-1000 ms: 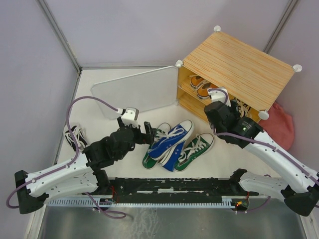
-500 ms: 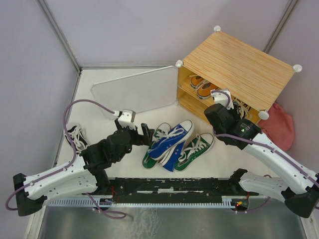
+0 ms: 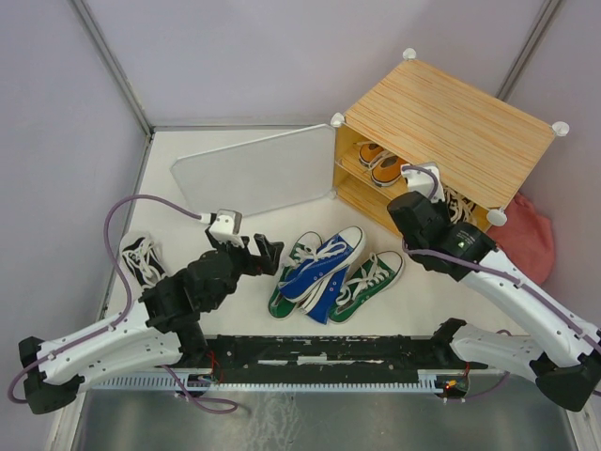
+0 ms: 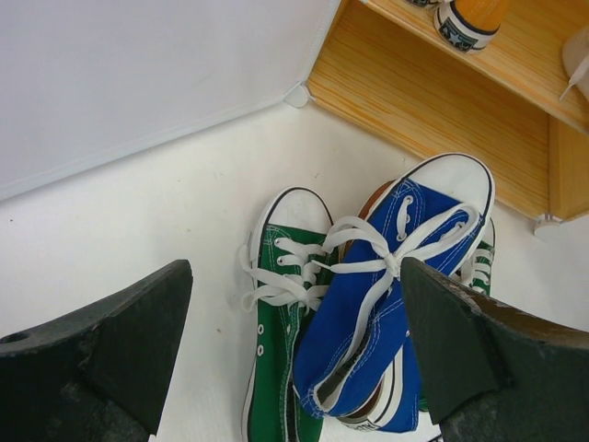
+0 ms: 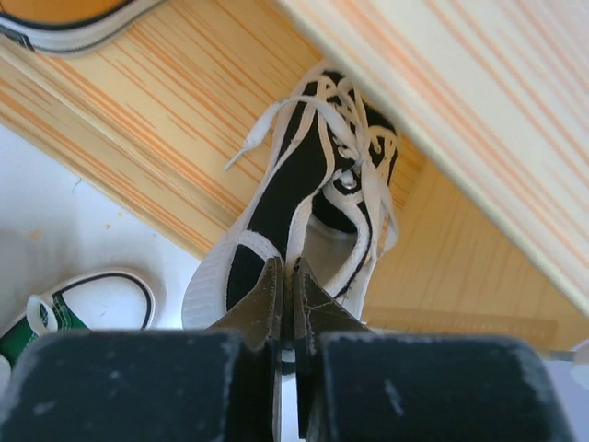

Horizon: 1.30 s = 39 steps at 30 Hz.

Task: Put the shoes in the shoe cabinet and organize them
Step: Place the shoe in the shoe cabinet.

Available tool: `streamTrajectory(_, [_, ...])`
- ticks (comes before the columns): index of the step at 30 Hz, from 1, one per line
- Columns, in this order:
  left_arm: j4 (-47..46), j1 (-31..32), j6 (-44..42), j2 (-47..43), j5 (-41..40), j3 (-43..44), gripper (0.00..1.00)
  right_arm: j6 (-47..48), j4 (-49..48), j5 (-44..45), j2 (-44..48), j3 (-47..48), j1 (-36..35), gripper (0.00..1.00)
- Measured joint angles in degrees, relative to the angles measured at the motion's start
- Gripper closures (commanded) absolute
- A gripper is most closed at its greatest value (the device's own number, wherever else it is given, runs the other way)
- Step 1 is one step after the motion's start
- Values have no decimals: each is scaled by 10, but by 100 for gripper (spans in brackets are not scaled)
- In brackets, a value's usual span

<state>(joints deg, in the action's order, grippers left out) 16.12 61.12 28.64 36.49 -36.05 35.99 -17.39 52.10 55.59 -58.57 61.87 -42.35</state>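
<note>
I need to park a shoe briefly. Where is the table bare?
Bare table lies between the cabinet and the green-and-blue shoe pile, and between the door panel and the left claw. Crowded: the pile, and the cabinet mouth around the black shoe there and right claw.

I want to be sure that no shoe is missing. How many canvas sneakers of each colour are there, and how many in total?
Orange canvas lace-up sneakers: 2
Green canvas lace-up sneakers: 2
Blue canvas lace-up sneakers: 2 (one partly hidden under the other)
Black canvas lace-up sneakers: 2
Total: 8
</note>
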Motion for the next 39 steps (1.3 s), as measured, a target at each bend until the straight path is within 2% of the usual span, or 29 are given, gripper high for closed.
streamTrajectory(11, [1,0,0,-35,-14,-12,1,97,-53,51,-12,29,10,98])
streamTrajectory(16, [1,0,0,-37,-15,-16,1,107,-57,58,-32,19,23,98])
streamTrajectory(17, [1,0,0,-37,-15,-17,1,106,-55,56,-35,16,23,95])
streamTrajectory(20, [1,0,0,-37,-16,-17,1,94,-44,47,-40,1,23,61])
streamTrajectory(21, [1,0,0,-37,-16,-17,1,88,-41,47,-41,-2,23,54])
streamTrajectory(28, [1,0,0,-37,-16,-23,1,39,-9,68,-59,-5,28,42])
streamTrajectory(31, [2,0,0,-40,-16,-27,1,26,-3,64,-63,-5,28,42])
streamTrajectory(35, [1,0,0,-45,-16,-27,1,13,-1,51,-62,-5,30,50])
streamTrajectory(36, [1,0,0,-47,-16,-27,1,9,-1,47,-61,-6,30,54])
streamTrajectory(39, [1,0,0,-52,-18,-27,1,-4,-2,37,-57,-11,32,75])
